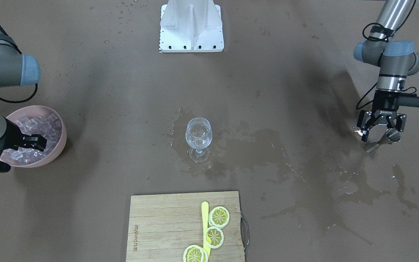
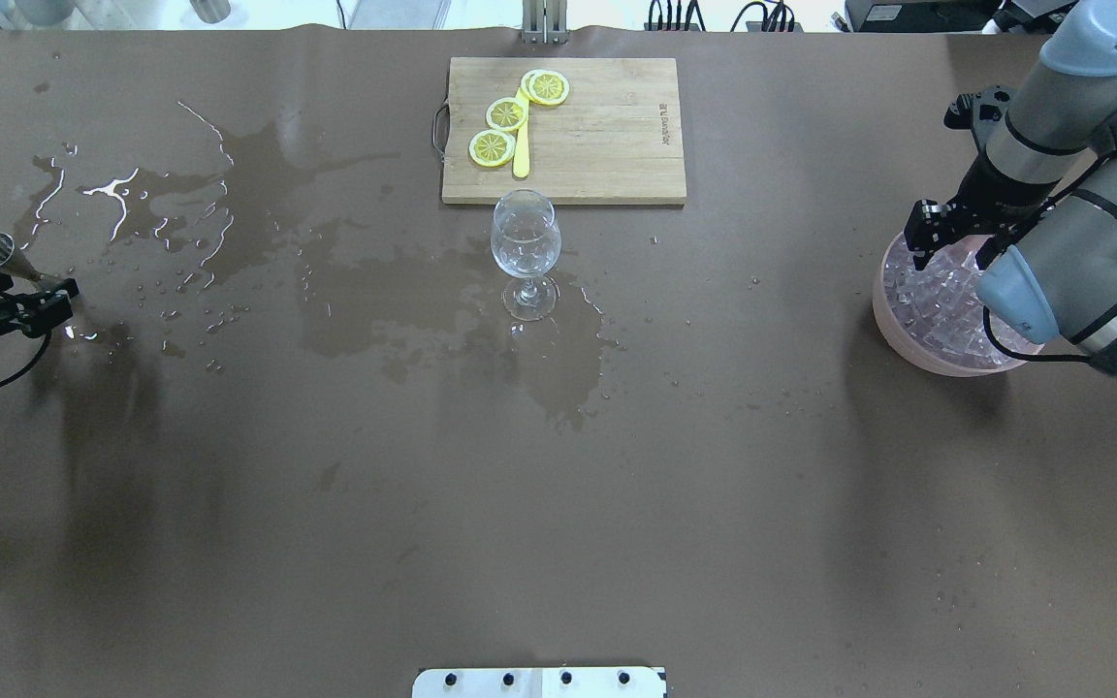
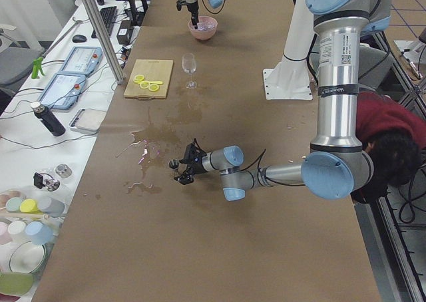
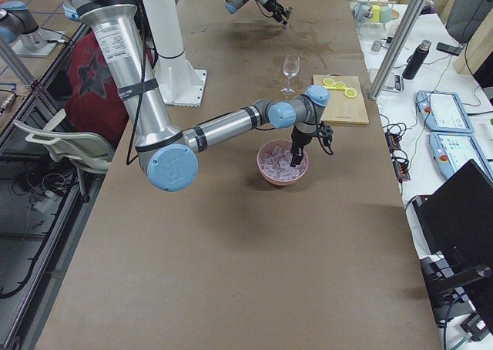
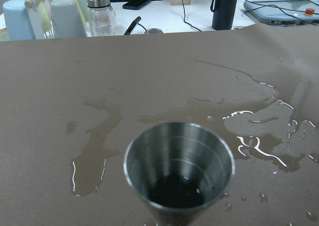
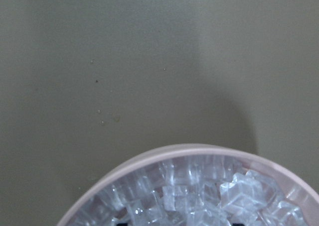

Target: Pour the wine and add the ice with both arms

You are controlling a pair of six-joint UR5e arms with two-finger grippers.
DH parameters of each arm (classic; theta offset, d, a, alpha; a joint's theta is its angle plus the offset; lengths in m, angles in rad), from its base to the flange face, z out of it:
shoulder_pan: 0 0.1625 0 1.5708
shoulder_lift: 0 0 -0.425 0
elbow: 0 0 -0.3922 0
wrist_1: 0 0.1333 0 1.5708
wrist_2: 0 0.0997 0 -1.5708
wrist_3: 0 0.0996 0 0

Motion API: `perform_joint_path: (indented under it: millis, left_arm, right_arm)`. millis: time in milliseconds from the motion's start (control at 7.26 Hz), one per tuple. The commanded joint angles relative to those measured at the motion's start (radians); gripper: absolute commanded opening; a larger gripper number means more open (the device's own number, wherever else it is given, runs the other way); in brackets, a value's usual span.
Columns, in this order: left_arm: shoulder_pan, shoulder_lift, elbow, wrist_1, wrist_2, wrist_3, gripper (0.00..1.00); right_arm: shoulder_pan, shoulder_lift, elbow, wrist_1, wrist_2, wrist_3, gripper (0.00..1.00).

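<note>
Pink bowl [image 1: 62, 143] holds ice [image 1: 46, 123] around our right gripper [image 1: 41, 142], jaws apart; our left gripper [image 1: 382, 134] flanks the jigger [image 1: 392, 135], grip we cannot tell.

Brown table [image 2: 558, 543], wet patches [image 2: 558, 368]; white side bench [image 3: 26, 157]; tiled floor [image 3: 407, 12]

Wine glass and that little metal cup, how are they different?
The wine glass is see-through and has a stem; the metal cup is shiny grey and solid-looking. The wine glass stands alone in the middle of the table; the metal cup sits at the left gripper, near the table's end. The glass is upright and the cup tilted, with spilled puddles around them.
</note>
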Motion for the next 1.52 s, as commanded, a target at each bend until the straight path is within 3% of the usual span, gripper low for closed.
perform_joint_path:
  millis: [0, 276, 551, 827, 965, 1378]
  left_arm:
    - [0.000, -0.004, 0.002, -0.001, 0.001, 0.021, 0.89]
    - [0.002, -0.004, 0.002, -0.005, 0.000, 0.042, 0.89]
    - [0.000, -0.004, 0.002, -0.007, -0.002, 0.043, 0.85]
    - [0.000, -0.004, 0.002, -0.008, -0.003, 0.043, 0.81]
    - [0.000, -0.010, 0.001, -0.008, -0.003, 0.063, 0.81]
    - [-0.006, -0.024, 0.005, -0.008, -0.005, 0.069, 0.81]
  right_arm:
    - [-0.018, -0.005, 0.002, -0.011, 0.001, 0.012, 0.66]
    - [-0.029, -0.011, -0.007, -0.010, -0.004, 0.014, 0.66]
    - [-0.032, -0.025, -0.002, -0.010, -0.005, 0.012, 0.53]
    - [-0.032, -0.027, 0.002, -0.010, -0.007, 0.014, 0.27]
    - [-0.032, -0.027, 0.001, -0.010, -0.007, 0.014, 0.20]
    - [-0.032, -0.027, 0.008, -0.011, -0.005, 0.014, 0.14]
